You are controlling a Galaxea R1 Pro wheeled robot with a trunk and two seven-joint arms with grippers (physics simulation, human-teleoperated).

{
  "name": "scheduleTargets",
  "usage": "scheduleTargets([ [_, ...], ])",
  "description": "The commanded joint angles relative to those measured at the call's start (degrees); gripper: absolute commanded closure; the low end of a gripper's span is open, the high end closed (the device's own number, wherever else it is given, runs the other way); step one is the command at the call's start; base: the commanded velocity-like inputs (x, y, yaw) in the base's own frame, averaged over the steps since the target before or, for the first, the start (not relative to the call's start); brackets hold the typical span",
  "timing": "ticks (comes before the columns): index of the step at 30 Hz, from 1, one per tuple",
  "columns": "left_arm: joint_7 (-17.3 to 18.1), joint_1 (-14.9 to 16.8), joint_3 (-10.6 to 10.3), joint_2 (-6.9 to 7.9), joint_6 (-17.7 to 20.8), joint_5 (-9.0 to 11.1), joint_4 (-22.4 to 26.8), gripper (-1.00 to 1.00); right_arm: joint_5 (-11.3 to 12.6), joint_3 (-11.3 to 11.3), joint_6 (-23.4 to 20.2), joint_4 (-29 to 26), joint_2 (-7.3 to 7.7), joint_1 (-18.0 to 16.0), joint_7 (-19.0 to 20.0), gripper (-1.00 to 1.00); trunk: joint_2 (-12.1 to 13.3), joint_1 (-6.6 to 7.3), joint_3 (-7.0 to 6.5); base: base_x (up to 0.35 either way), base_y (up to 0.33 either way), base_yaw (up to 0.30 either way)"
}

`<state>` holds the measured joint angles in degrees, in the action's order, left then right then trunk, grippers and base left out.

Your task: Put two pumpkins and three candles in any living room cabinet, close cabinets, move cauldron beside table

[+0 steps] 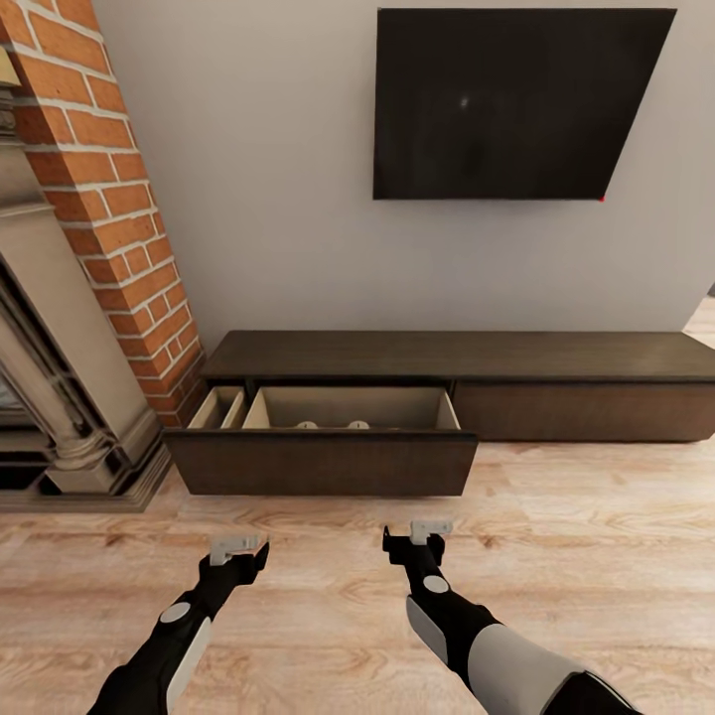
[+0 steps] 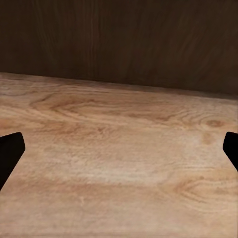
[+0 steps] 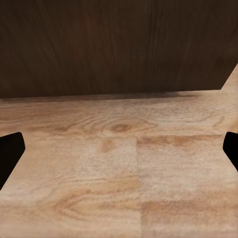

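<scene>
Just before the pulled-out drawer front of the low dark-brown wooden cabinet (image 1: 467, 357), the left gripper (image 1: 238, 547) and right gripper (image 1: 429, 531) hover over pale plank floor (image 1: 556, 526), fingers spread, empty. Inside the drawer, two small beige candles (image 1: 333, 425) peek above its front.

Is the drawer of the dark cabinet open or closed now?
Open. The drawer is pulled out from the cabinet, so its pale inside shows from above.

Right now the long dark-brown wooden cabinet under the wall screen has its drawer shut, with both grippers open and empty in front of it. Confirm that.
Not quite: the long dark-brown wooden cabinet has its drawer pulled out, as the head view shows. The rest stands: the left gripper and right gripper are open and empty in front of it.
</scene>
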<state>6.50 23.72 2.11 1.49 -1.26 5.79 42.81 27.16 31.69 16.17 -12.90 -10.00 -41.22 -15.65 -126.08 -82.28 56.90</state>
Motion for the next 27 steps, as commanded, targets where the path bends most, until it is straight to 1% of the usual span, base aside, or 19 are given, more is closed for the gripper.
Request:
scheduleTargets([
  [1,-0.03,-0.03,0.0,0.02,-0.05,0.01,0.0,-1.0,0.01,-0.01,0.0,0.01,0.0,0.0,0.0,-1.0,-0.42,-0.23,0.18,0.0,0.0,0.0],
  [6,-0.08,-0.53,-0.03,0.03,-1.53,-0.03,0.0,-1.0,0.06,-0.04,0.0,0.09,0.0,0.0,0.0,-1.0,-2.42,-1.32,1.08,0.0,0.0,0.0],
  [9,-0.13,-0.99,-0.01,0.01,-3.12,0.0,0.0,-1.0,0.08,-0.06,0.0,0.25,0.0,0.0,0.0,-1.0,-2.42,-1.32,1.08,0.0,0.0,0.0],
  [17,-0.38,-1.15,-0.07,-0.06,-3.82,-0.14,-0.07,-1.0,0.32,-0.13,-0.04,0.41,0.05,0.0,0.02,-1.0,-2.42,-1.32,1.08,0.016,0.0,0.0],
  [21,-0.55,-1.15,-0.02,-0.02,-3.8,-0.09,-0.09,-1.0,0.57,-0.23,-0.1,0.32,0.15,0.0,0.04,-1.0,-2.42,-1.32,1.08,0.23,0.0,0.0],
  [27,-0.64,-1.14,0.0,0.0,-3.83,-0.08,-0.15,-1.0,0.74,-0.64,0.02,0.17,0.23,0.0,0.01,-1.0,-2.42,-1.32,1.08,0.315,0.0,0.0],
])
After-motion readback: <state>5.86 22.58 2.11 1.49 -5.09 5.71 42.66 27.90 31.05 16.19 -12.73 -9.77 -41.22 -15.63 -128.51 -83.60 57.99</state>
